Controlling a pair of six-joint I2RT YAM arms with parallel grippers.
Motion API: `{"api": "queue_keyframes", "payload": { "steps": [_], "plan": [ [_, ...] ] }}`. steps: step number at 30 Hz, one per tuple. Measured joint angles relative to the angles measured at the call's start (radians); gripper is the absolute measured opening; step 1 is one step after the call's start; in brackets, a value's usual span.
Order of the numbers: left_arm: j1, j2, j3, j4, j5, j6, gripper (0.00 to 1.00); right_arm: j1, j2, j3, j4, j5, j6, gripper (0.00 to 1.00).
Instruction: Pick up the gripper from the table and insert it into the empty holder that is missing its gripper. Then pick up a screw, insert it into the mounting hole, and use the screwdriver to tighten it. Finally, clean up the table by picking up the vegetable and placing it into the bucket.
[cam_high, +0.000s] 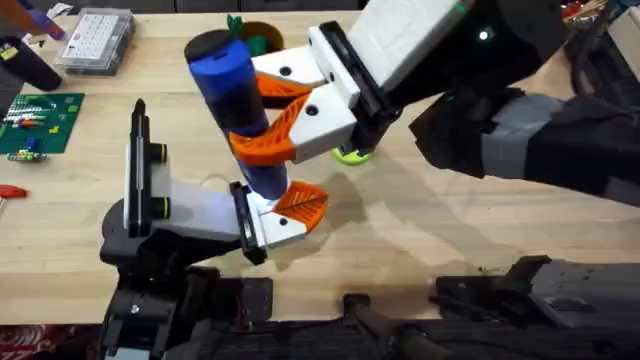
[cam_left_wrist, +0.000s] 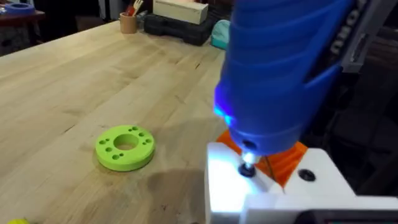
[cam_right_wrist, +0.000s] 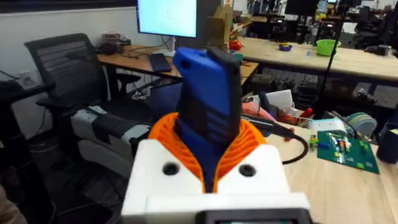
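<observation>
One blue screwdriver (cam_high: 236, 105) stands nearly upright in the middle of the overhead frame, black cap up, thin bit down on a black screw in the white holder (cam_high: 275, 228). One right gripper (cam_high: 272, 116) squeezes it between two orange pads. One lime-green disc (cam_left_wrist: 125, 147) lies nearby. I cannot read any writing, nor tell how the left jaws stand.

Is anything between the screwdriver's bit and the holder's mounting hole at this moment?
Yes, a black screw. The right gripper holds the screwdriver upright, and in the left wrist view its bit sits on the black screw in the white holder.
</observation>
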Motion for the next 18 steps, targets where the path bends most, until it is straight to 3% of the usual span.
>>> {"api": "queue_keyframes", "payload": {
  "steps": [18],
  "plan": [
    [0.0,0.0,0.0,0.0,0.0,-0.003,0.018,0.001,0.0,0.0,-0.021,0.01,-0.023,0.051]
  ]
}}
